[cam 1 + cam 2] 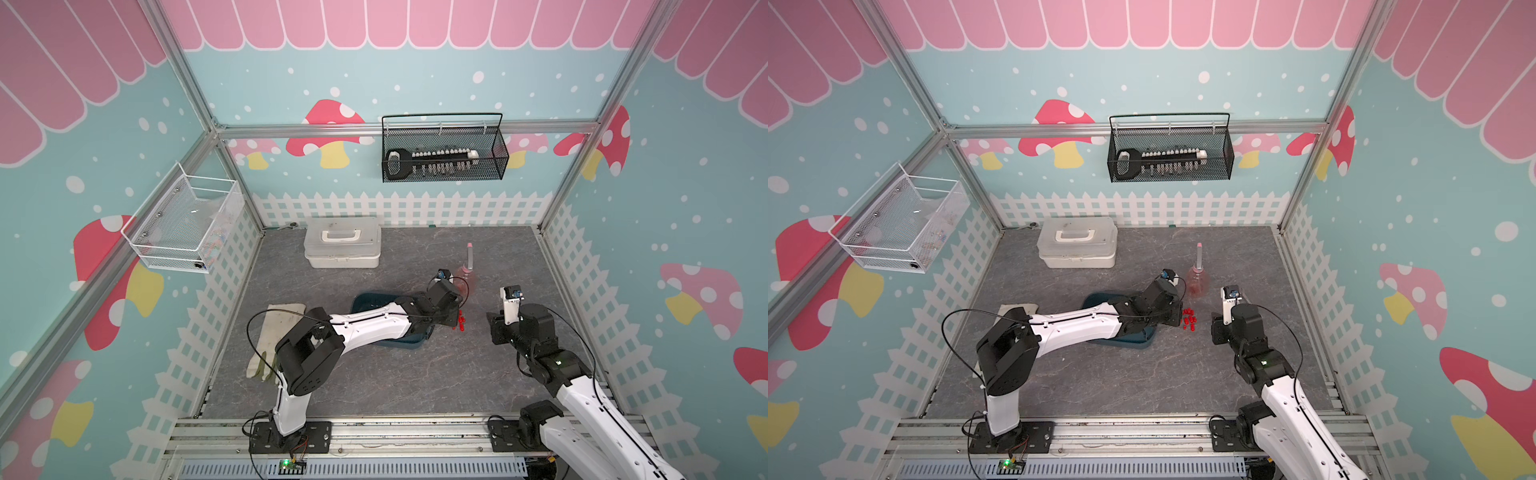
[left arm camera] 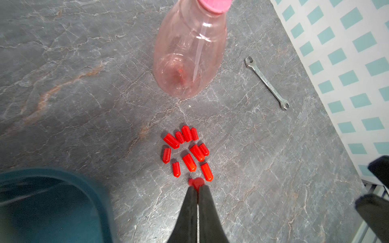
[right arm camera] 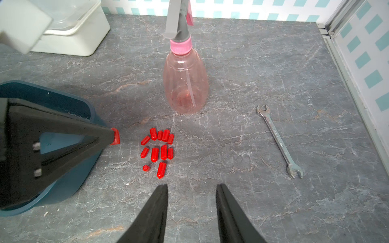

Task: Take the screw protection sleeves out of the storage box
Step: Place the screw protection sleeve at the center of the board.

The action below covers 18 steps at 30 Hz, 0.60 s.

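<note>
Several red screw protection sleeves (image 2: pixel 189 162) (image 3: pixel 154 154) lie in a loose cluster on the grey table (image 1: pixel 460 321) (image 1: pixel 1190 319), just outside the teal storage box (image 1: pixel 360 300) (image 1: pixel 1096 300) (image 3: pixel 69 189). My left gripper (image 2: pixel 196 186) reaches across the box and is shut on one red sleeve (image 2: pixel 196 182) (image 3: pixel 115 136), held at its fingertips just short of the cluster. My right gripper (image 3: pixel 192 186) hovers open and empty to the right of the cluster. The left arm hides most of the box's inside in both top views.
A pink spray bottle (image 3: pixel 185 84) (image 2: pixel 189 52) stands just beyond the sleeves. A small steel wrench (image 3: pixel 277 141) (image 2: pixel 266 82) lies to their right, near the right wall. A white lidded case (image 1: pixel 343 243) sits at the back, a glove (image 1: pixel 270 340) at the left.
</note>
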Motion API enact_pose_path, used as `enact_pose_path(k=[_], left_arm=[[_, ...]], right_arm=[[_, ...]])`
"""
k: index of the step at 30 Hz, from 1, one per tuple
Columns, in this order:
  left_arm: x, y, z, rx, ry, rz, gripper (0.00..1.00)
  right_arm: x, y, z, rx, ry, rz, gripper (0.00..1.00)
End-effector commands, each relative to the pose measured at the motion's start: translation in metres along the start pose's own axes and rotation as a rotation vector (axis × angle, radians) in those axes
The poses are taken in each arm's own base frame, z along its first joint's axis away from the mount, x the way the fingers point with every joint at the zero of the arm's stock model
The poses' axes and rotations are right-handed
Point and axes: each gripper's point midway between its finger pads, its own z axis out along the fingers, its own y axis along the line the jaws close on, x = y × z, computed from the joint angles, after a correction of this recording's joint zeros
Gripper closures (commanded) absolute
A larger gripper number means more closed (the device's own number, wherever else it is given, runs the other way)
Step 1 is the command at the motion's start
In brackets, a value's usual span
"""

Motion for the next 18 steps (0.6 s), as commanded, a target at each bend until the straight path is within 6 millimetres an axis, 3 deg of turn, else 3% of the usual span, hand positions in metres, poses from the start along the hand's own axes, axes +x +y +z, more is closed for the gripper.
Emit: enact_pose_path(k=[1,18], left_arm=[[0.008,-0.004,0.006,0.003,0.040,0.007,0.93],[0.031,0.002,0.023,-0.012,0.121,0.029,0.93]], right_arm=[[0.008,0.000,0.004,-0.017,0.016,0.025,0.58],[0.015,-0.005,0.011,-0.031,0.038,0.073,0.58]])
